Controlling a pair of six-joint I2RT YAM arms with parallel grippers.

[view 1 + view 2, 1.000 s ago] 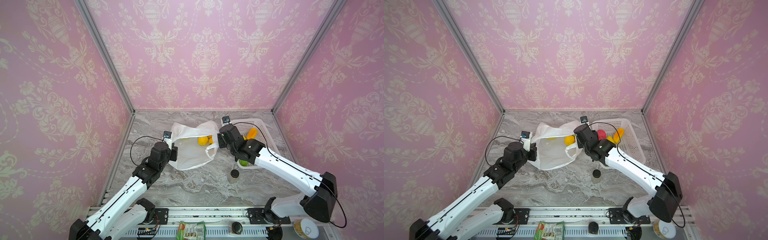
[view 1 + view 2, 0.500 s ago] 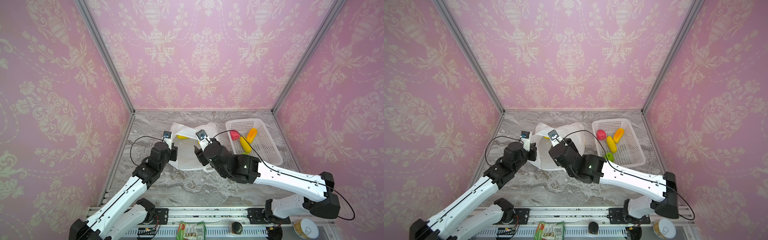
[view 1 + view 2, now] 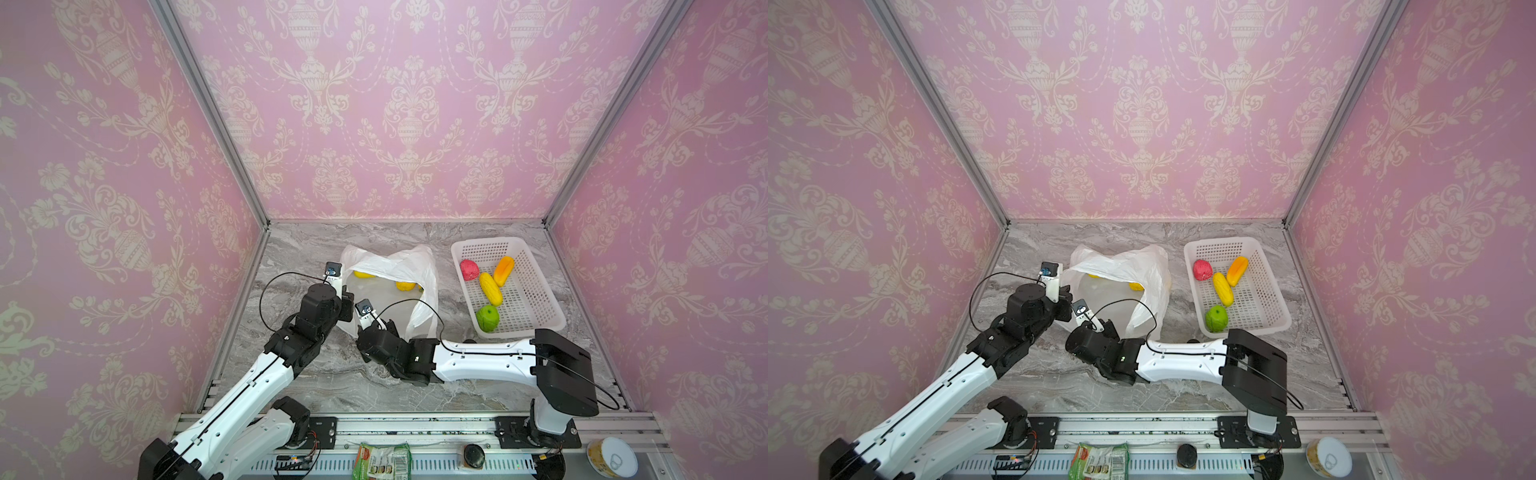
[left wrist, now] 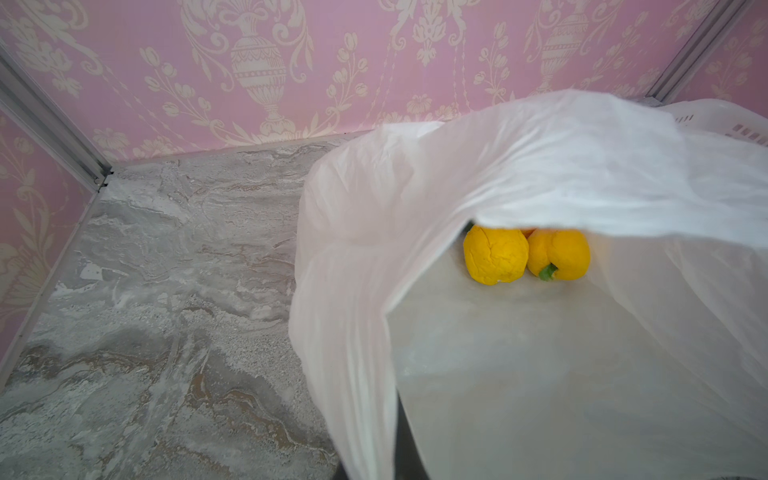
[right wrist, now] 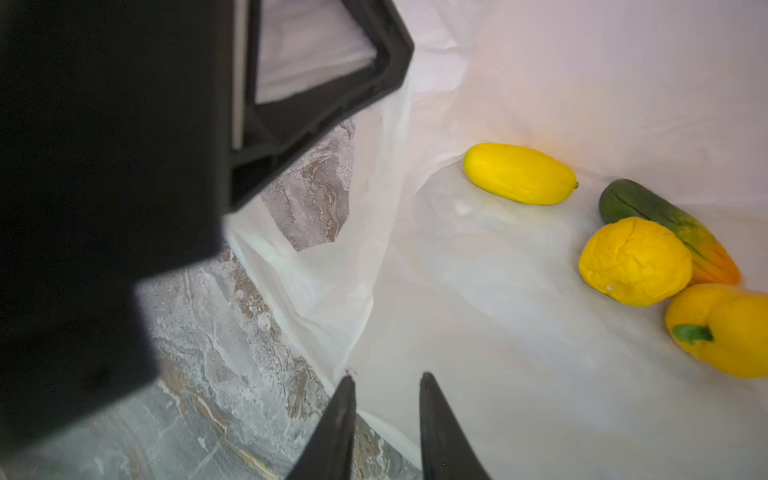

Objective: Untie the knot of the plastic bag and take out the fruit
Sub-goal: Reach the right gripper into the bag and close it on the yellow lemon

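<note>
The plastic bag (image 3: 390, 266) lies open on the marble top, left of centre in both top views. My left gripper (image 4: 395, 461) is shut on the plastic bag's near left rim and holds it up. My right gripper (image 5: 386, 376) stands at the bag's near mouth, open by a narrow gap, with the bag's lower rim running between its fingertips. Fruit inside the bag: a yellow oblong (image 5: 519, 173), a green-orange one (image 5: 673, 224), a yellow round one (image 5: 633, 262) and a yellow-orange one with a green stem (image 5: 723, 328). The knot is out of view.
A white perforated basket (image 3: 540, 316) at the right holds a pink-red fruit (image 3: 469, 269), an orange oblong (image 3: 503, 271), a yellow oblong (image 3: 490, 289) and a green apple (image 3: 487, 318). A green packet (image 3: 382, 461) and a can (image 3: 613, 457) sit on the front rail.
My right arm has swung from the basket side leftward and nearer, down to the bag's near mouth, and its jaws have narrowed. The left arm has kept its hold and place.
</note>
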